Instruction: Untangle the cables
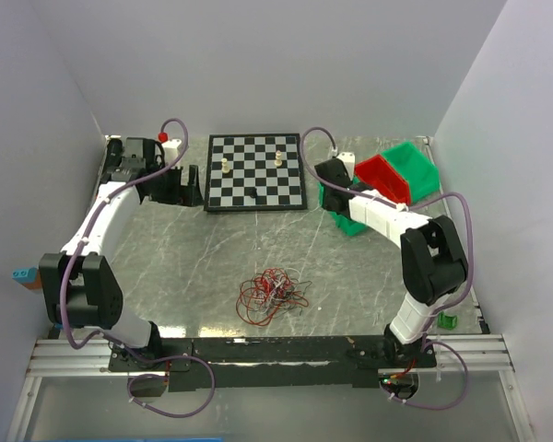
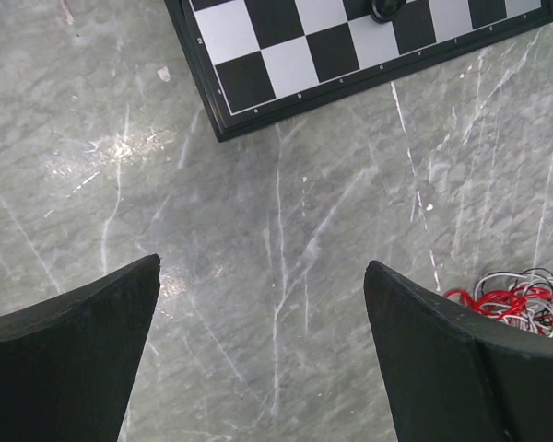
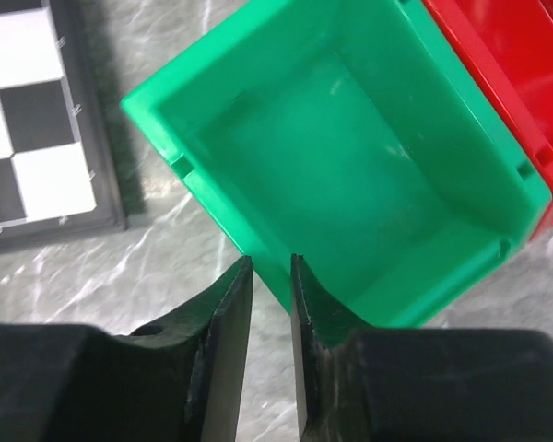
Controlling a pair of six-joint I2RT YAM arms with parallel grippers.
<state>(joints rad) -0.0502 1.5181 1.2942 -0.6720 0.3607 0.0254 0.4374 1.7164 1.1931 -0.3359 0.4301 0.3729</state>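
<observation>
The cables lie as a hand-sized tangle of thin red, black and white wires on the marble table, near the front centre. In the left wrist view the cables show at the right edge, beside the right finger. My left gripper is far back on the left, open and empty, its fingers wide apart over bare table. My right gripper is far back on the right; in its wrist view the right gripper is closing on the rim of a green bin.
A chessboard with three pieces lies at the back centre; its corner shows in the left wrist view. A red bin and another green bin stand back right. A small green object sits front right, a blue block at the left.
</observation>
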